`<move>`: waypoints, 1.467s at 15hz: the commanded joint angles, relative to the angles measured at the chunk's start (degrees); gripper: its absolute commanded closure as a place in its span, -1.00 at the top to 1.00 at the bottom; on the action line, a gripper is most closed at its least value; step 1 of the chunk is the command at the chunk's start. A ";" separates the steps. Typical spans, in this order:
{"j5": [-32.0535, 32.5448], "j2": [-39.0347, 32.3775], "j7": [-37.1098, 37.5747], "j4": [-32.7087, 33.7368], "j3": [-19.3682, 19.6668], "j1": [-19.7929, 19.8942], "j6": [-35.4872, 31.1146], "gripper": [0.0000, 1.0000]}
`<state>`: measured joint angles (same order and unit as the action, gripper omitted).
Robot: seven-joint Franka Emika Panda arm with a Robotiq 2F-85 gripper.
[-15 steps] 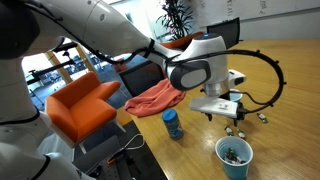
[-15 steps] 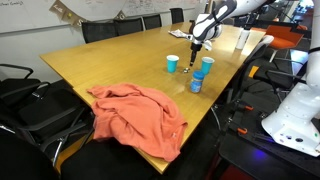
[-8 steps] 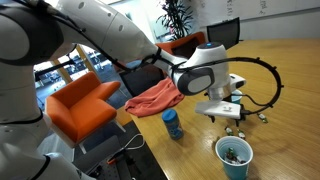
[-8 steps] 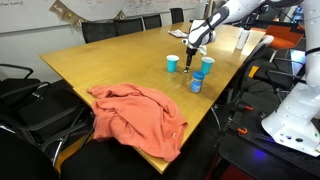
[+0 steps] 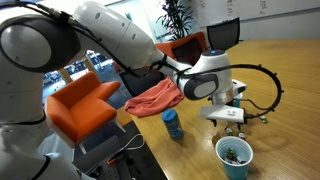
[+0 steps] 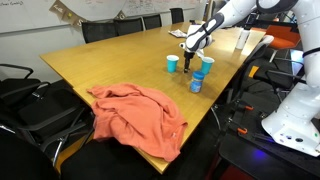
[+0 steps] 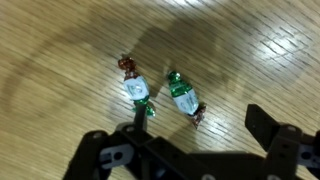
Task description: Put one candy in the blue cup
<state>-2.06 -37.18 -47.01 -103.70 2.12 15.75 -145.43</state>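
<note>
Blue cup [image 5: 235, 157], a light turquoise tapered disposable one, stands upright near the edge of the broad wooden worktop [image 6: 110, 60]. It holds small dark bits, too small to make out. The white robot arm [image 5: 130, 45] reaches over the worktop, with the gripper [image 5: 232, 116] hanging low just beyond the cup. A rumpled orange cloth [image 6: 140, 115] lies at a corner of the worktop. In an exterior view a second turquoise cup [image 6: 172, 63] stands near the first, with a stubby darker-blue capped bottle [image 6: 196, 82] just beside them. In the wrist view the jaws are spread wide, grasping nothing. Two candies lie on the bare wood just beyond them: a white-and-green wrapped candy [image 7: 136, 90] and, close beside it but apart, a green wrapped candy [image 7: 183, 97].
</note>
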 commanded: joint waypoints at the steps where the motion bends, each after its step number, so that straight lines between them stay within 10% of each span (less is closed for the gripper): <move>1: 1.61 -1.69 0.53 2.05 -0.95 0.86 -0.19 0.50; 11: 2.27 -2.65 0.62 3.39 -1.02 0.99 -0.06 -0.93; 22: 1.93 10.87 2.70 -2.88 -0.03 0.82 1.16 -0.99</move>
<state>-0.70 -34.35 -46.42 -101.79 2.05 15.97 -145.43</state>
